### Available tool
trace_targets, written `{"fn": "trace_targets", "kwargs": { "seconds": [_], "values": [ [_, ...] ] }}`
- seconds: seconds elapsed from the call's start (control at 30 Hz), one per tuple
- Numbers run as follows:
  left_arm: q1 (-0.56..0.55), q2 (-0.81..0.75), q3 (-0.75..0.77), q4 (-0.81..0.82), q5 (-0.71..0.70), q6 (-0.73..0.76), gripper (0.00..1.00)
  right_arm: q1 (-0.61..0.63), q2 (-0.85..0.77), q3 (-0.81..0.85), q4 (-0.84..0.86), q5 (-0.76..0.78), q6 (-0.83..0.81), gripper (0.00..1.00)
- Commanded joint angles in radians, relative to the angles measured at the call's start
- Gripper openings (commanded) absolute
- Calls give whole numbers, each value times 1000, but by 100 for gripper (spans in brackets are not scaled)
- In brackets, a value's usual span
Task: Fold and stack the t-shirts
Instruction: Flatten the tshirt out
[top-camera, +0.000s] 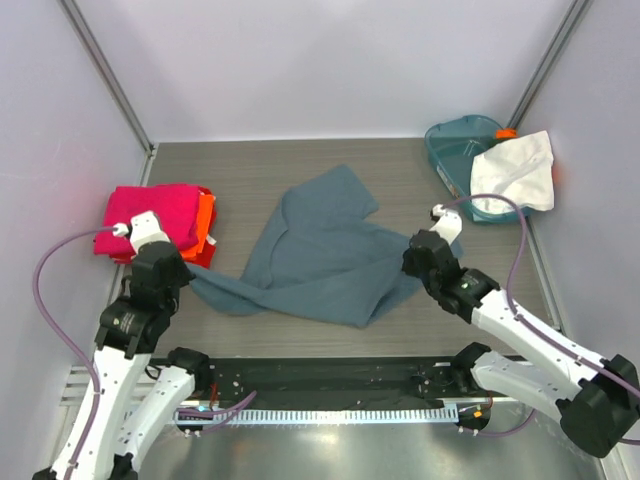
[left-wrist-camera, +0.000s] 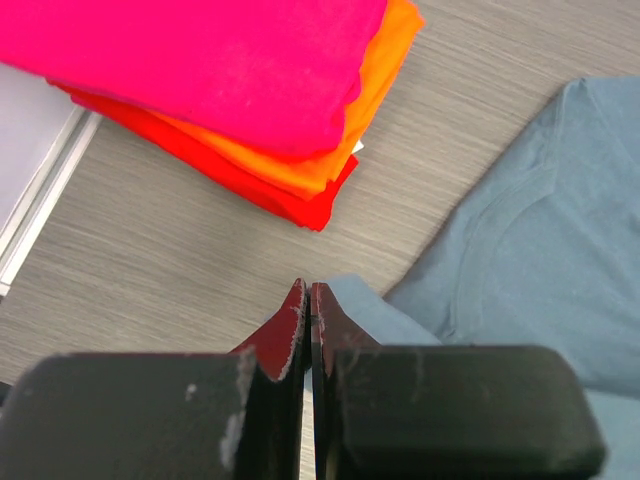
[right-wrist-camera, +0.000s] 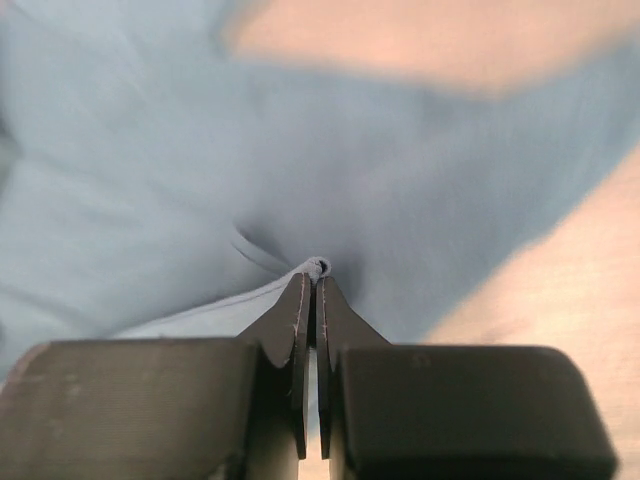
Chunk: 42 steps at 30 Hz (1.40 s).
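A slate blue-grey t-shirt (top-camera: 320, 250) lies crumpled and spread across the middle of the table. It also shows in the left wrist view (left-wrist-camera: 540, 220) and fills the right wrist view (right-wrist-camera: 150, 150). My left gripper (top-camera: 185, 272) (left-wrist-camera: 306, 285) is shut at the shirt's stretched left corner, and the cloth reaches its tips. My right gripper (top-camera: 414, 260) (right-wrist-camera: 316, 272) is shut on a hem at the shirt's right edge. A folded magenta pink shirt (top-camera: 150, 212) (left-wrist-camera: 200, 60) lies on folded orange-red shirts (top-camera: 205, 225) (left-wrist-camera: 300, 180) at the left. A white shirt (top-camera: 515, 170) drapes over the tub.
A teal plastic tub (top-camera: 455, 140) stands at the back right corner. Walls close in the table at the back and both sides. A metal rail (top-camera: 330, 412) runs along the near edge between the arm bases.
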<state>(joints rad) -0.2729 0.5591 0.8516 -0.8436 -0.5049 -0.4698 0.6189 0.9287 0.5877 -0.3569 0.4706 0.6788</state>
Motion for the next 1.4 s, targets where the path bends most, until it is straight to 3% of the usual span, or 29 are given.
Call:
{"fn": "trace_targets", "kwargs": {
  "seconds": [0.0, 0.23, 0.33, 0.37, 0.5, 0.63, 0.8, 0.9, 1.03, 1.17, 1.3, 1.37],
  "values": [
    [0, 83, 105, 43, -24, -9, 0, -13, -11, 168, 15, 106, -99, 1],
    [0, 278, 400, 100, -32, 49, 0, -71, 100, 575, -98, 157, -174, 1],
    [0, 407, 701, 1, -87, 94, 0, -102, 143, 881, -146, 106, -194, 1],
    [1, 436, 881, -30, -93, 95, 0, -102, 147, 937, -151, 76, -203, 1],
    [1, 461, 1136, -75, -80, 63, 0, -102, 90, 1122, -152, 17, -242, 1],
    [0, 293, 1047, 155, 15, -3, 1, -104, -37, 1144, -76, -122, -263, 1],
    [0, 141, 946, 349, 137, -65, 1, -102, -180, 1087, -11, -150, -266, 1],
    [0, 166, 993, 373, 137, -75, 1, -102, -228, 1086, -1, -99, -281, 1],
    [0, 319, 1193, 318, 174, -88, 1, -102, -222, 1112, 1, -76, -291, 1],
    [1, 423, 1227, 285, 172, -118, 1, -102, -185, 1069, -19, -73, -257, 1],
    [0, 412, 1017, 311, 178, -154, 0, -102, -174, 927, -43, -7, -196, 1],
    [0, 395, 824, 380, 171, -171, 1, -102, -169, 821, -43, 43, -170, 1]
  ]
}}
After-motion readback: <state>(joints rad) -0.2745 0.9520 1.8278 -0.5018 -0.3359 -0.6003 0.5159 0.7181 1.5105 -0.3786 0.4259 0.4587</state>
